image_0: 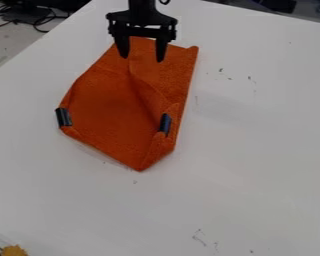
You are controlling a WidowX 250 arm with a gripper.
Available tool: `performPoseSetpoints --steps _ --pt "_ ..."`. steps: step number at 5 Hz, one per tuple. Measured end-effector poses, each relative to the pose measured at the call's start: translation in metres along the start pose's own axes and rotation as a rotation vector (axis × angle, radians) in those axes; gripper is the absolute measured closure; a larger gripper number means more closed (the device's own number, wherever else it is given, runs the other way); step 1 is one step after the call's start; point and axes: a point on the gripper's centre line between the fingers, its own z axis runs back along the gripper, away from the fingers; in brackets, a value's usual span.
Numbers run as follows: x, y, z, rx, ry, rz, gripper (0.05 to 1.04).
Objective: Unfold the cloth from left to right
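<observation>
The gripper (143, 55) hangs over the top end of the orange cloth (109, 107), its two fingers apart and pointing down, with no cloth seen pinched between them. The cloth lies at the upper left of the centre, with a raised crease running down from below the fingers toward its right side. Its lower end narrows to a blunt point. One dark clip-like piece (64, 117) sits on the left edge, and another dark piece (165, 123) is near the right edge, beside folded fabric. Whether the fingertips touch the cloth is unclear.
The white table (256, 150) extends around the cloth, with small dark marks on it. A yellow object (14, 250) is at the bottom left corner. Black cables (36, 21) lie beyond the table's upper left edge.
</observation>
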Motion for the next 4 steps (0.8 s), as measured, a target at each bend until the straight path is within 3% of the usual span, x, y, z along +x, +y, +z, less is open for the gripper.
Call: performPoseSetpoints --steps 2,4 --pt "0.006 0.009 -0.035 -0.049 0.005 0.062 0.083" --pt "0.002 0.012 -0.053 -0.049 0.058 0.044 0.118"
